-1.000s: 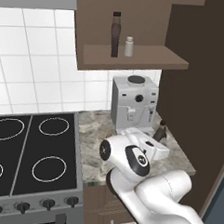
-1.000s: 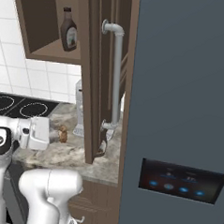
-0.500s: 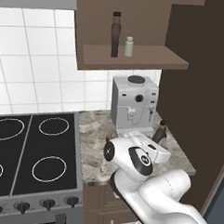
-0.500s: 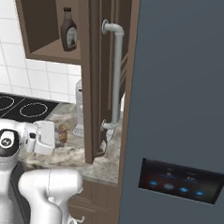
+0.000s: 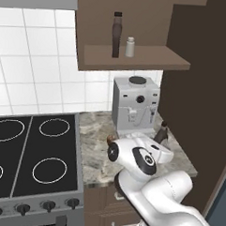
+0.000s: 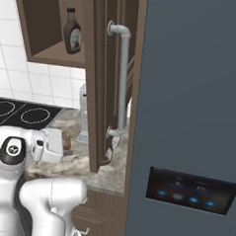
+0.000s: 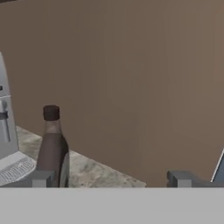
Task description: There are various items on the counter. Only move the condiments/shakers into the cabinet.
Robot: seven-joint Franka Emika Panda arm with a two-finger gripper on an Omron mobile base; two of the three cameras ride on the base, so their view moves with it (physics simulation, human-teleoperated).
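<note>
On the shelf of the open cabinet (image 5: 150, 60) stand a tall dark brown bottle (image 5: 116, 34) and the small pale shaker (image 5: 130, 47); that bottle (image 6: 72, 35) shows in the right base view too. A second dark bottle (image 5: 161, 133) stands upright on the counter (image 5: 96, 154) to the right of the coffee machine. My gripper (image 7: 111, 179) hangs low over the counter, open and holding nothing. In the hand view this bottle (image 7: 52, 146) rises just beyond my left fingertip (image 7: 41, 178). A small brown food lump (image 6: 66, 140) lies by my hand.
The silver coffee machine (image 5: 134, 106) stands at the back of the counter, close to the left of the bottle. A tall brown side panel (image 7: 144, 87) walls the counter off on the right. The black stovetop (image 5: 33, 153) lies to the left.
My hand has swung right and lower across the counter toward the bottle beside the coffee machine. Its jaws have stayed open. Nothing on the shelf or counter has moved.
</note>
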